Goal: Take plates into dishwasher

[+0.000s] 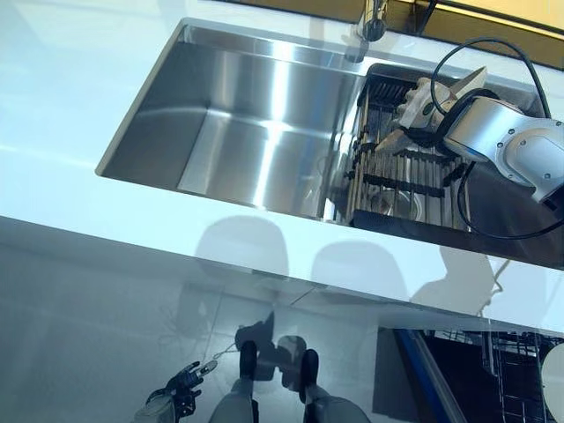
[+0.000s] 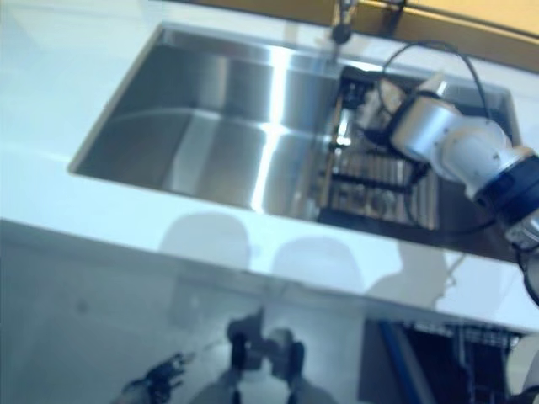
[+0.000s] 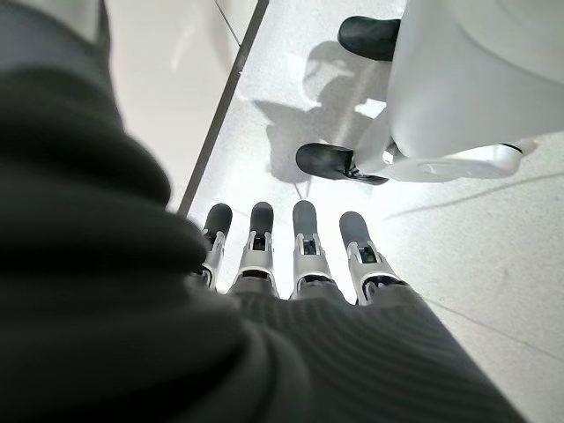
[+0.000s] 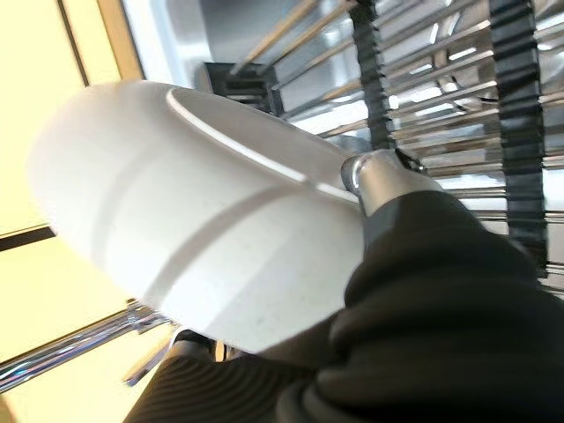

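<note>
A white plate (image 4: 203, 220) is in my right hand (image 4: 381, 179), with the thumb over its rim and the fingers under it. In the left eye view the plate (image 1: 426, 95) is tilted just above the far end of the dark wire drying rack (image 1: 405, 172), which lies in the right part of the steel sink (image 1: 256, 123). My right hand (image 1: 412, 119) reaches in from the right. My left hand (image 1: 181, 383) hangs low beside the counter, with its fingers (image 3: 304, 238) straight and empty over the floor.
A faucet (image 1: 374, 19) stands behind the sink. A white countertop (image 1: 264, 242) runs in front of it. The open dishwasher's wire rack (image 1: 507, 370) with a blue edge (image 1: 432, 370) shows at the lower right, below the counter. A small round metal piece (image 1: 398, 204) lies under the rack's bars.
</note>
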